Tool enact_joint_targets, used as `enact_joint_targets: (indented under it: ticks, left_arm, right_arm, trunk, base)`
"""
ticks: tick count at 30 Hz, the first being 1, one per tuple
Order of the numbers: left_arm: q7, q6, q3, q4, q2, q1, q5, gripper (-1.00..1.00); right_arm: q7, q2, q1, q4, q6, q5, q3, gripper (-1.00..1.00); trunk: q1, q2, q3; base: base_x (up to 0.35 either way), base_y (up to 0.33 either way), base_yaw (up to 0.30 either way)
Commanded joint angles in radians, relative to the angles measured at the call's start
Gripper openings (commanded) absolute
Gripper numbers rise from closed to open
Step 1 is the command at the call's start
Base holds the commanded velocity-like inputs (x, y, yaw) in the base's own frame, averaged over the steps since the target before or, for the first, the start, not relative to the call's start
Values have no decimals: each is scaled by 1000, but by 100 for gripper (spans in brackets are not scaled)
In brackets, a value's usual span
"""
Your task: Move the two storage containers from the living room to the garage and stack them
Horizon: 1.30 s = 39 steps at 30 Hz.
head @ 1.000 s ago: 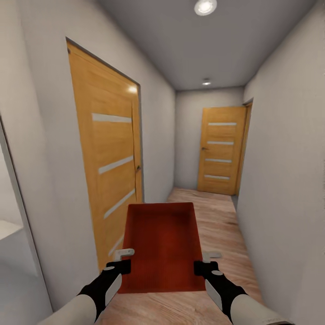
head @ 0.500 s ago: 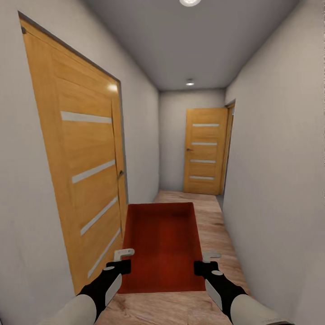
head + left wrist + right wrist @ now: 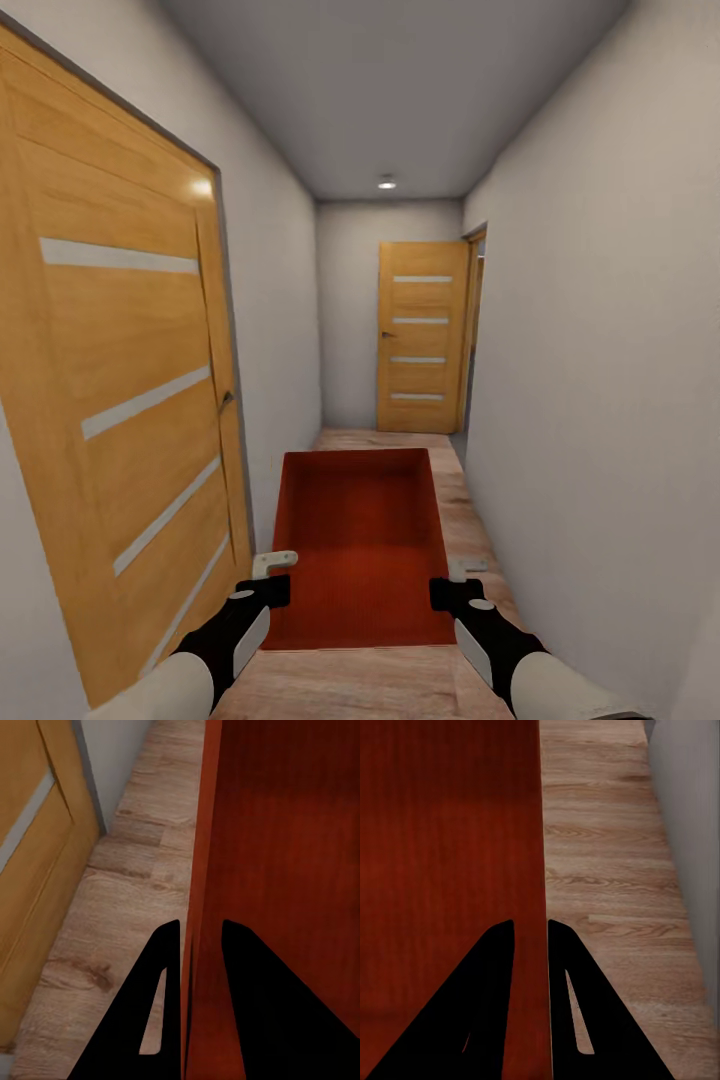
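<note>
Two plain white walls [image 3: 600, 330] close a narrow corridor with a light wood-plank floor [image 3: 480, 520]. On the left side stands a big orange-brown wooden door with pale horizontal strips [image 3: 110, 400], and a smaller door of the same kind [image 3: 422, 336] stands open at the far end. One orange-red rectangular storage container without lid [image 3: 360, 545] is held level above the planks, in front of the robot, between both arms. The left gripper [image 3: 268, 585] has its fingers [image 3: 161, 997] clamped on the left side wall of the container, one inside and one outside. The right gripper [image 3: 452, 588] has its fingers [image 3: 562, 990] clamped on the right side wall in the same way.
</note>
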Motion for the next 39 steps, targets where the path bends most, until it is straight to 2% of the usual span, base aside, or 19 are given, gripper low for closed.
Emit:
enact_joint_targets:
  ticks: [1,33,39]
  left_arm:
    - [27,-26,17,-11,20,0,-12,-100]
    - [28,-27,17,-13,20,-1,-12,-100]
    - [28,-27,16,-13,20,0,-12,-100]
  right_arm:
    - [-9,-2,0,4,-4,-9,-3,-100]
    - [-9,-2,0,3,-4,-9,-3,-100]
    - [-7,0,0,3,-2,-9,-3,-100]
  trunk:
    - [1,-1,0]
    - [1,-1,0]
    - [1,-1,1]
  base:
    - [322,97,-79]
    - [322,90,-5]
    - [322,5,-144]
